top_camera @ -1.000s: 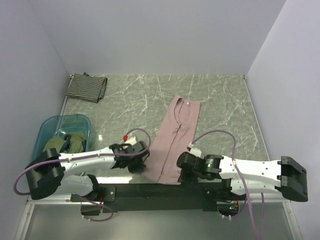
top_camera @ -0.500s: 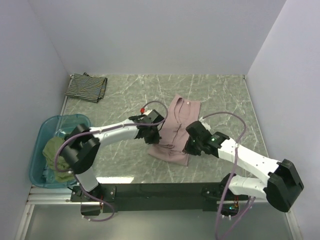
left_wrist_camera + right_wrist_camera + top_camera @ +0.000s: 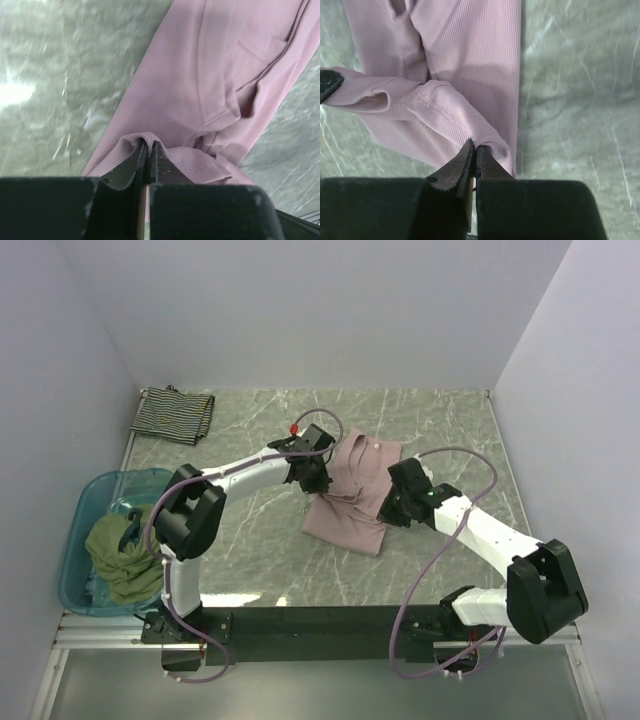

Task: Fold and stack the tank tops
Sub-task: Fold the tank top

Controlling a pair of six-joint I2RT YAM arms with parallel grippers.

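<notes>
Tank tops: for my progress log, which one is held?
The mauve-pink one, pinched by the left gripper and right gripper; the striped one in the far corner, the olive one in the blue tub.

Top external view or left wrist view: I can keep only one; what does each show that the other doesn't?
Only top external: the striped tank top, the olive tank top in the blue tub, the right gripper. Only left wrist: a close-up of the left gripper's fingers pinched shut on a cloth fold. Both: the mauve tank top on the marble table.
</notes>
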